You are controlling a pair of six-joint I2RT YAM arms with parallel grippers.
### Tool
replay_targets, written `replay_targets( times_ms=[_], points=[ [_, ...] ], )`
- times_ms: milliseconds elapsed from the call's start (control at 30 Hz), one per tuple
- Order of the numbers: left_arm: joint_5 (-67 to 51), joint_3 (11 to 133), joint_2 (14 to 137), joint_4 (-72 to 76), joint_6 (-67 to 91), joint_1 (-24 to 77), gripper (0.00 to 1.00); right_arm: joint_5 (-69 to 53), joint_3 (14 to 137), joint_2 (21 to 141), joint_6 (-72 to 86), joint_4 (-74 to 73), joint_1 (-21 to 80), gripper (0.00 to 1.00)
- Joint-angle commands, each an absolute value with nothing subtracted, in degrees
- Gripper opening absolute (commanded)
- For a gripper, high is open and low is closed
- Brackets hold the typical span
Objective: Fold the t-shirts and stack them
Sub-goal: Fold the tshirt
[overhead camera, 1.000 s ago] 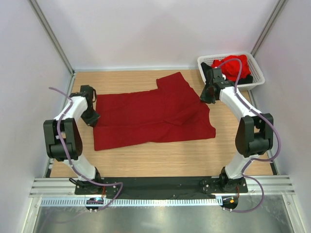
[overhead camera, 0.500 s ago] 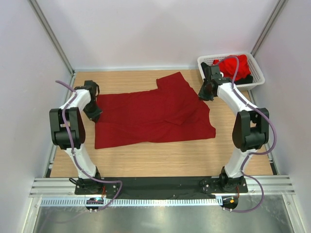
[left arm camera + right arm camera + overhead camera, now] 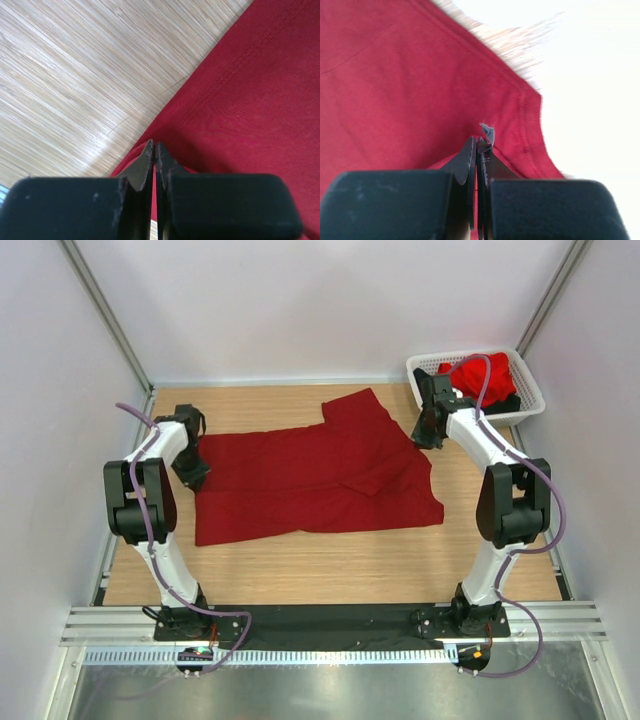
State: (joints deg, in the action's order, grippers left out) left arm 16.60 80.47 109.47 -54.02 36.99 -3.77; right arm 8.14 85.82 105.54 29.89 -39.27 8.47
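Observation:
A dark crimson t-shirt [image 3: 320,475] lies spread across the wooden table, one sleeve pointing to the far side. My left gripper [image 3: 192,476] is at the shirt's left edge. In the left wrist view it [image 3: 155,146] is shut on the shirt's edge [image 3: 250,110], with red cloth between the jaws. My right gripper [image 3: 426,434] is at the shirt's far right edge. In the right wrist view it [image 3: 479,142] is shut on a pinch of the cloth [image 3: 410,85] near the hem. A brighter red t-shirt [image 3: 468,376] and a black one [image 3: 506,401] lie in the basket.
A white latticed basket [image 3: 533,387] stands at the far right corner, just behind my right gripper. White walls and metal posts enclose the table on three sides. Bare wood [image 3: 330,565] shows in front of the shirt.
My left arm has swung in, its gripper shifting slightly to the far side at the shirt's left edge. My right gripper has shifted slightly toward the far side. The shirt lies almost as before.

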Motion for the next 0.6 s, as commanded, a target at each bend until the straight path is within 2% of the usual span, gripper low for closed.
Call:
replay_targets(
  times_ms=[0,433,467,500,567],
  points=[
    [18.46,81.12,108.98,-54.49,36.91,-3.69,0.0,12.04,87.71,102.65,29.1,-40.86,7.38,0.01],
    [18.46,81.65,110.39,-54.32,36.56,-3.6,0.02,8.35,88.15,107.05,28.65,-40.25,7.21,0.01],
    [18.81,81.82,110.3,-54.75,36.56,-3.69,0.14,8.09,88.33,107.31,28.65,-40.25,7.29,0.03],
    [19.07,82.09,110.39,-55.02,36.56,-3.69,0.21,7.91,88.77,107.92,28.3,-40.25,7.21,0.06],
    [19.68,82.26,109.69,-55.37,36.39,-3.6,0.38,7.82,89.82,108.72,26.64,-40.69,7.21,0.18]
  ],
)
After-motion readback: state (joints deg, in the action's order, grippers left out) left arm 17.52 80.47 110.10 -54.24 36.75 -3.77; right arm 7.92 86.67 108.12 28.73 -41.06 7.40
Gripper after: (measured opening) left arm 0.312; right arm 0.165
